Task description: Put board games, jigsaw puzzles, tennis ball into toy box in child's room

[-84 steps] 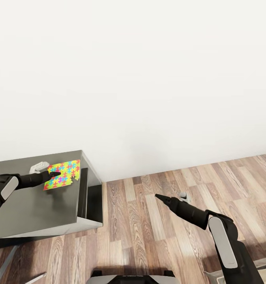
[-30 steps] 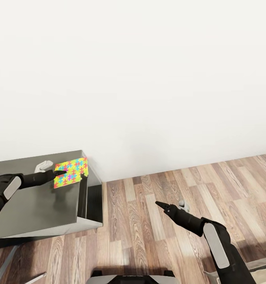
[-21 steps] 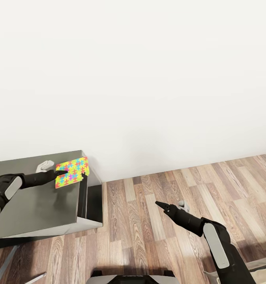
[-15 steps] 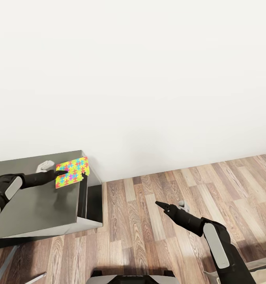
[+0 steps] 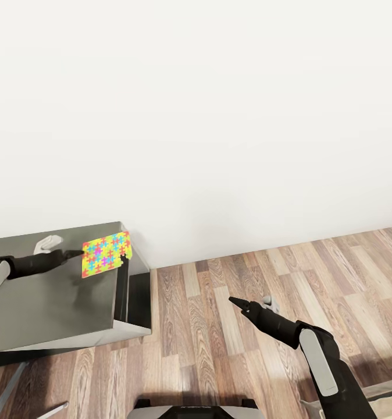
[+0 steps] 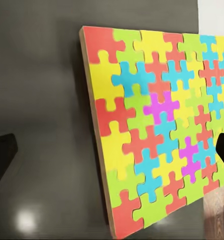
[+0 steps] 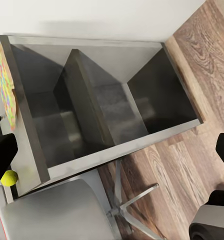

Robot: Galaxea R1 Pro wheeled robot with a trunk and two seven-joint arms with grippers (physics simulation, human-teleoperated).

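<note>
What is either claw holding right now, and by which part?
Nothing: the left claw is open just short of the jigsaw puzzle on the table; the right claw hangs open above the floor.

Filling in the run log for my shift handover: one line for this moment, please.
left pincer: open, at jigsaw puzzle | jigsaw puzzle: flat on table corner | right pincer: open, over floor

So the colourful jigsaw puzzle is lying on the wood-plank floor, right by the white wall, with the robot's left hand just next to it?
Not quite: the colourful jigsaw puzzle lies on the dark grey table, at its corner nearest the white wall, not on the floor. The head view shows this, with the left hand just next to it.
</note>
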